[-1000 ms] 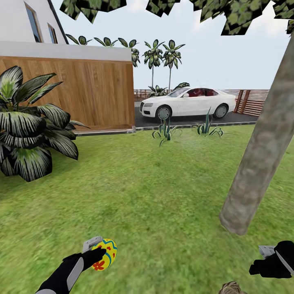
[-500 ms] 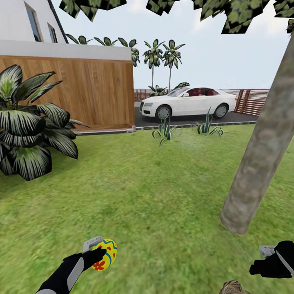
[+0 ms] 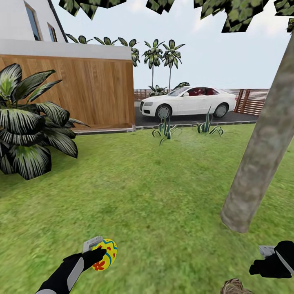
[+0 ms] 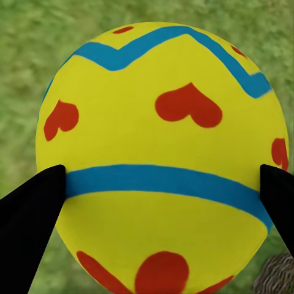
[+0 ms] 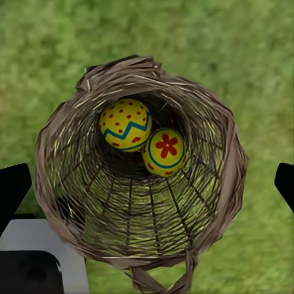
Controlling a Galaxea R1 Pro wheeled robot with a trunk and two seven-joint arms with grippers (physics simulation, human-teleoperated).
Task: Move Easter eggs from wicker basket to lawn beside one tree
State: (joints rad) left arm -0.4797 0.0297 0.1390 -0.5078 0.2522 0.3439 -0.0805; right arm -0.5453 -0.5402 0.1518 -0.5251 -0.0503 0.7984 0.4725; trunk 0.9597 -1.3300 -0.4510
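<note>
The left pincer [image 3: 99, 254] is clamped on a yellow egg with red hearts and blue zigzag bands [image 3: 104, 254], held low over the bright green lawn [image 3: 155, 192]. The right pincer [image 5: 147, 184] hangs spread apart over the brown woven wicker basket [image 5: 61, 184], two more painted eggs [image 5: 125, 124] inside. I'd carry the held egg to the foot of the mottled grey-brown trunk [image 3: 257, 163], lower it till it touches grass, then let go so it doesn't roll.

Bright, even daylight; sharp renders, soft shadows.
</note>
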